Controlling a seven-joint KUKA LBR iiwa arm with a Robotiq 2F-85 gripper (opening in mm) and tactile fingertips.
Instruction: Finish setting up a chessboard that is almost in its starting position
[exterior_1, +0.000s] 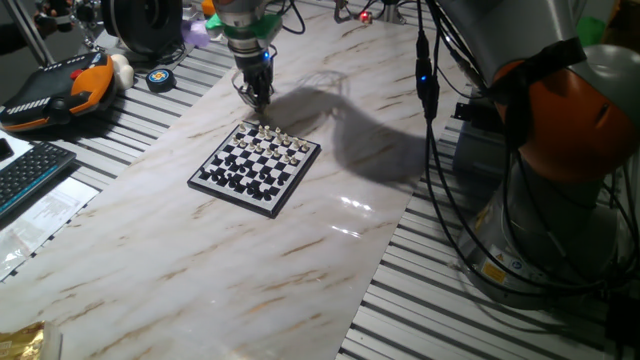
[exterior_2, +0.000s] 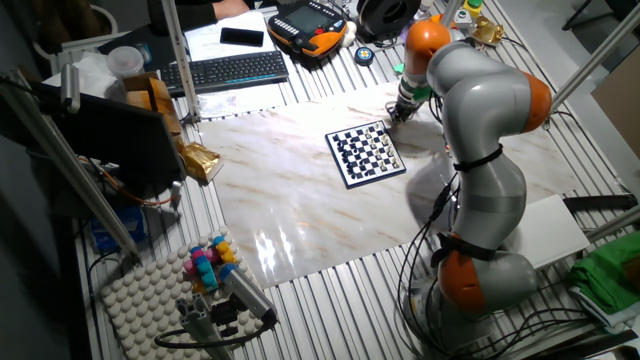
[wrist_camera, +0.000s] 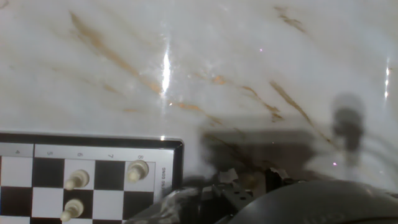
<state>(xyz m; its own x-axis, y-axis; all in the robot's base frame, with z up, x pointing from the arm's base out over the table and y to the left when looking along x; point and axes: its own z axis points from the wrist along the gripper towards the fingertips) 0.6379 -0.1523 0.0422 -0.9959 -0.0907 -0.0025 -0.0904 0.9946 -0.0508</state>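
Observation:
The chessboard (exterior_1: 256, 166) lies in the middle of the marble tabletop, with pale pieces on its far rows and dark pieces on its near rows. In the other fixed view the chessboard (exterior_2: 366, 154) sits just left of the arm. My gripper (exterior_1: 259, 100) points down just beyond the board's far corner, a little above the table. Its fingers look close together, but the gap and anything in it are too small to make out. The hand view shows the board's corner (wrist_camera: 173, 163) with three pale pieces (wrist_camera: 137, 170), and only a dark blur of fingers (wrist_camera: 239, 194) at the bottom.
A black keyboard (exterior_1: 28, 172) and papers lie at the left edge. An orange and black pendant (exterior_1: 62, 88) and a small round puck (exterior_1: 160, 79) sit at the far left. Cables (exterior_1: 432, 150) hang beside the arm's base (exterior_1: 560, 190) on the right.

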